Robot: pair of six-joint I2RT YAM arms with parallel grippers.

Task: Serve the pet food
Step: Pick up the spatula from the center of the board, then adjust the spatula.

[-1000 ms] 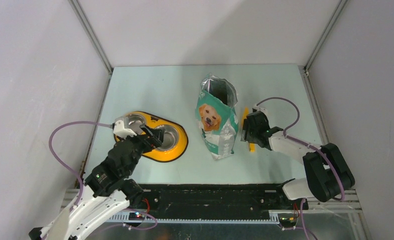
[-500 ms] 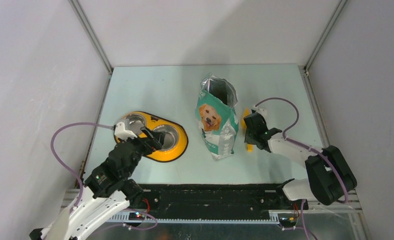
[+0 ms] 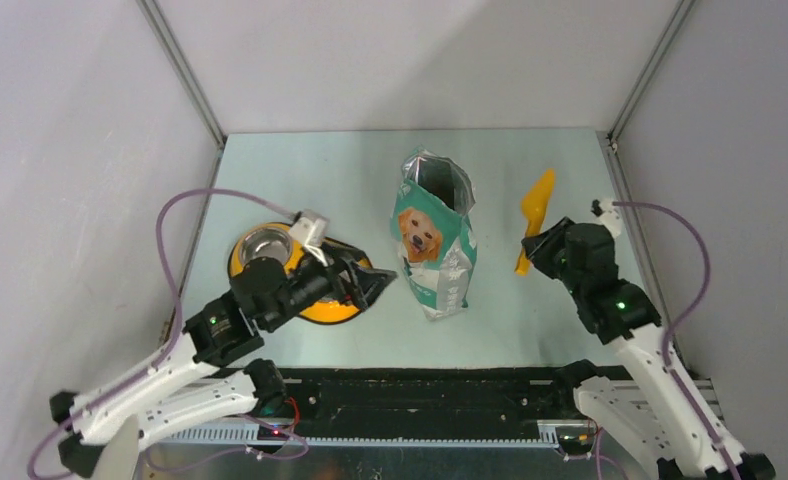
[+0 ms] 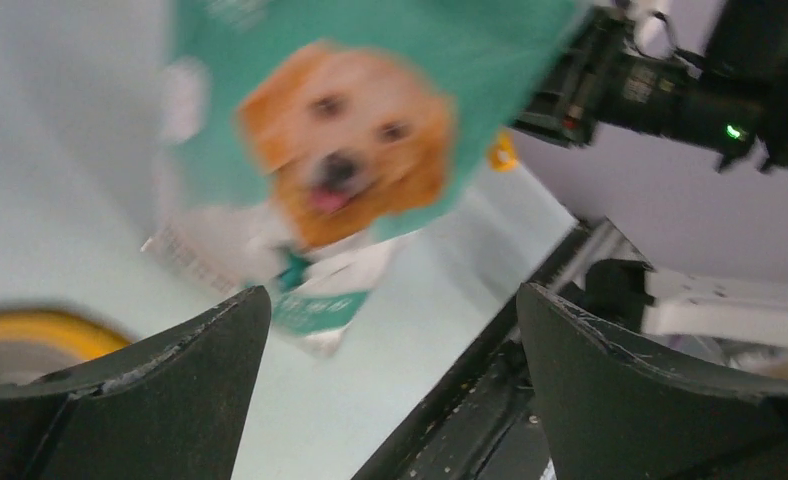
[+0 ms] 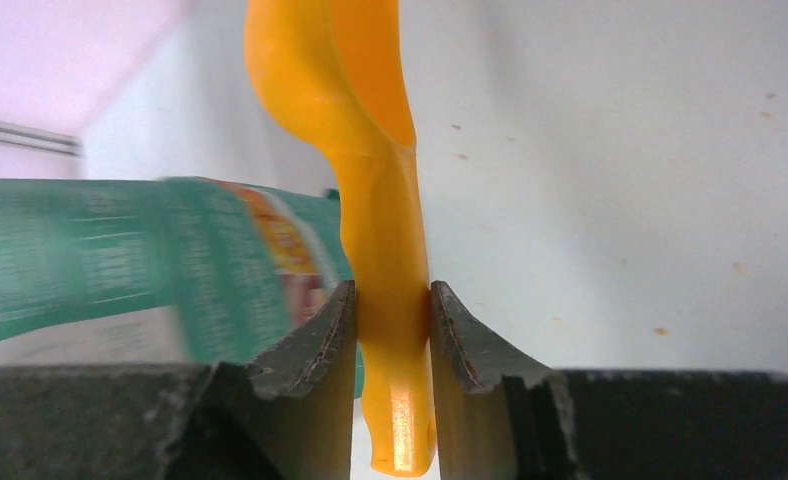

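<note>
The green-and-white foil bag with a dog picture (image 3: 435,245) stands open-topped at mid-table (image 3: 310,180). The orange plastic scoop (image 3: 535,215) is to its right, not touching it. The yellow two-bowl feeder (image 3: 234,265) lies to its left.

The top view is bright and evenly lit, with only faint, soft shadows beside the bag (image 3: 433,240). Its foil mouth and the steel bowl (image 3: 263,242) catch small glints. The left wrist view is smeared by motion blur: the dog print is soft, the dark fingers (image 4: 140,390) sharper. In the right wrist view the scoop (image 5: 385,230) is crisp, with a streak of glare near its end; the bag is blurred, the upper left corner washed out.
</note>
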